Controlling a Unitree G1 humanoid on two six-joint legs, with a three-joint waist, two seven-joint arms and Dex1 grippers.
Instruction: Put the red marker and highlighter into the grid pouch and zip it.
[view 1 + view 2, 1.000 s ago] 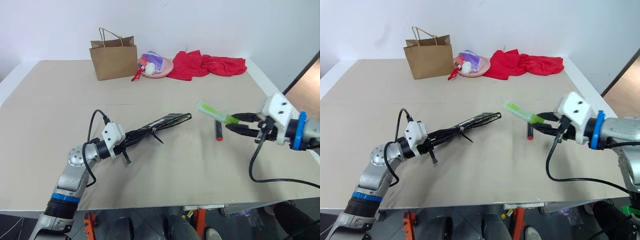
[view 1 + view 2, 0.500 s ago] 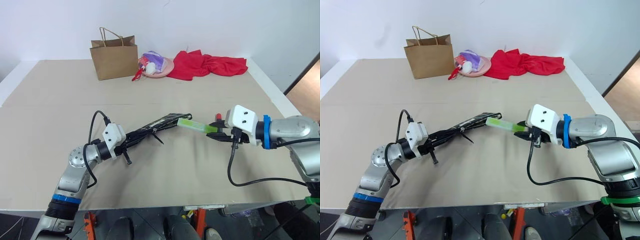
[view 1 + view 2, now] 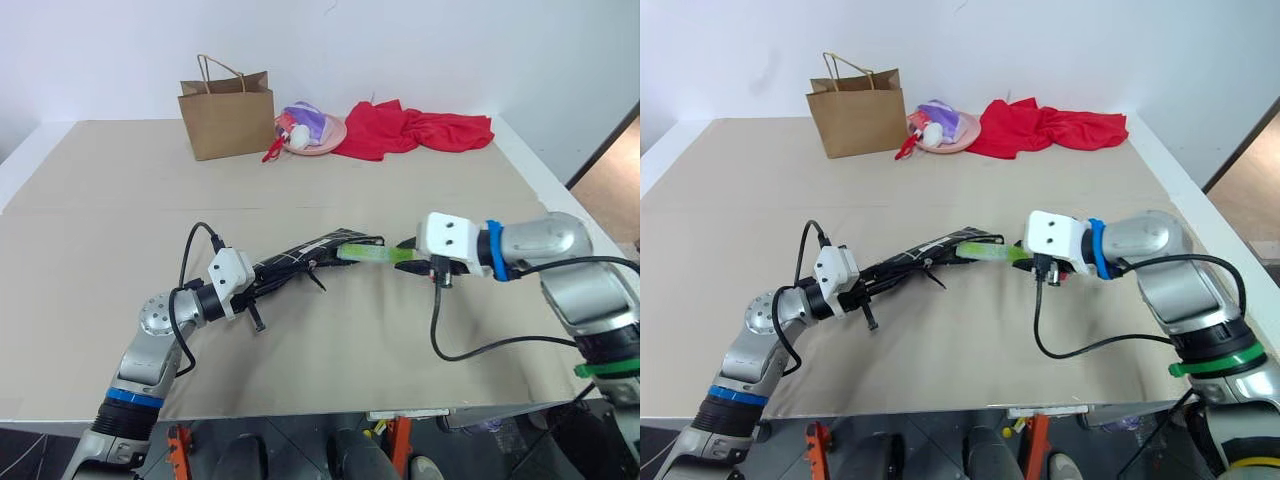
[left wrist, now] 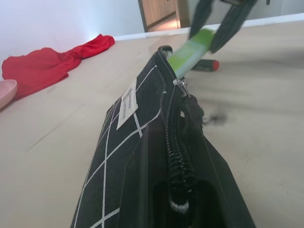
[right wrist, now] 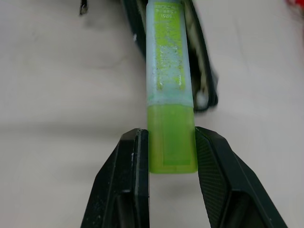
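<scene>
The right gripper point(image 5: 172, 164) clamps the lime-green end of the highlighter point(image 5: 166, 85), whose paler barrel reaches ahead of the fingers into the open mouth of the grid pouch point(image 4: 142, 156). The left gripper point(image 3: 262, 278), closed on the pouch's near end, holds it lifted off the table point(image 3: 100, 220) with its unzipped end toward the right gripper. The red marker point(image 4: 205, 64) lies on the table beyond the pouch, just behind the right gripper's fingers.
</scene>
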